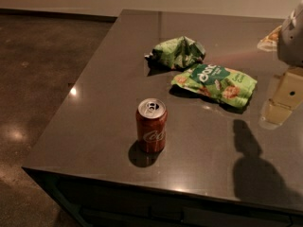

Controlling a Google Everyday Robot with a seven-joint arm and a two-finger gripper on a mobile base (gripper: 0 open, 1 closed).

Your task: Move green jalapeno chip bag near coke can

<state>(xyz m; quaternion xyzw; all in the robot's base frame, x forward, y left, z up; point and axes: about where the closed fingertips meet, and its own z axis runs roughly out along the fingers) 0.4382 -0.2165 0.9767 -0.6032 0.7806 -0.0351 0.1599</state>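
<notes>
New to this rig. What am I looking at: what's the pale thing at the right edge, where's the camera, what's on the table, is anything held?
There is one picture, from the robot's only camera. Its mounting is not on record, but it looks down at an angle onto a dark table.

The robot is a mobile base with one arm. The pale thing at the right edge is the end of that arm, the gripper. It hangs over the right side of the table, and its shadow falls in front.

Three things lie on the table:
- The coke can stands upright near the front.
- The green jalapeno chip bag lies crumpled further back.
- A flatter green bag with white lettering lies just right of and in front of the crumpled one.

Nothing is held. The gripper touches neither bag nor the can.
</notes>
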